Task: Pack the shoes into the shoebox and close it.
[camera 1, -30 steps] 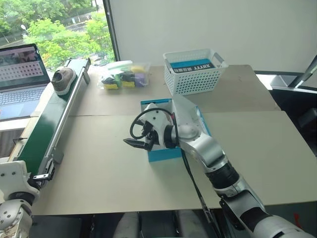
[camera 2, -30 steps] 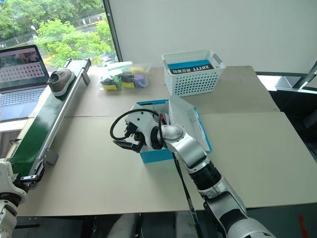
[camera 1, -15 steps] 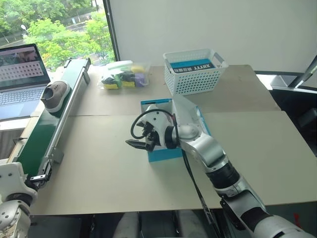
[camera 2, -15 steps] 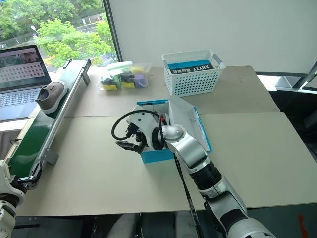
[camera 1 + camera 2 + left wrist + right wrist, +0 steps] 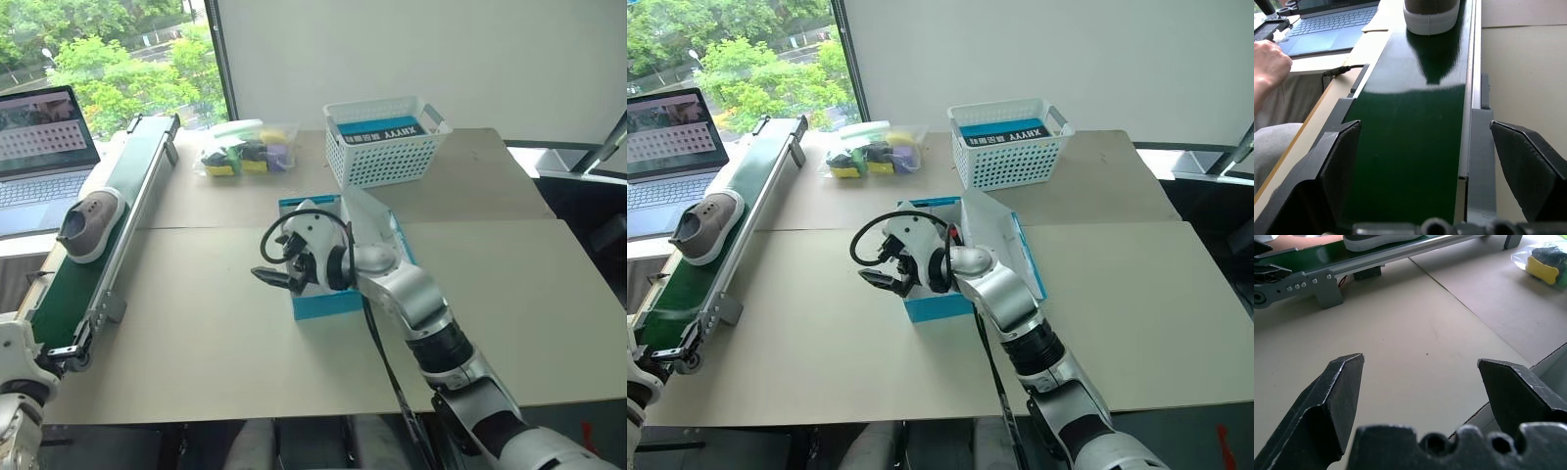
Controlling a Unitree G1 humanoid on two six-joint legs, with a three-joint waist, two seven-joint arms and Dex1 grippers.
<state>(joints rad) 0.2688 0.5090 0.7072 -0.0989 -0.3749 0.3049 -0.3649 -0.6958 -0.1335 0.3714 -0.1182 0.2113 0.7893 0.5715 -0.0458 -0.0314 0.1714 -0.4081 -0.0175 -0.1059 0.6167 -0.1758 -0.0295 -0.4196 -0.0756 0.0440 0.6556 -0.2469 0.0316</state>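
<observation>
A grey shoe [image 5: 86,223] rides the green conveyor belt [image 5: 69,284] at the table's [image 5: 216,352] left edge. The blue shoebox [image 5: 328,299] stands open mid-table, the right claw [image 5: 277,277] spread empty at its left side; the left claw [image 5: 1425,161] gapes over the belt's near end

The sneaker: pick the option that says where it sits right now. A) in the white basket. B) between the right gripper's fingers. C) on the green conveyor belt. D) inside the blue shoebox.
C: the sneaker lies on the green conveyor belt along the table's left edge, apart from the blue shoebox and the open, empty right gripper.
</observation>
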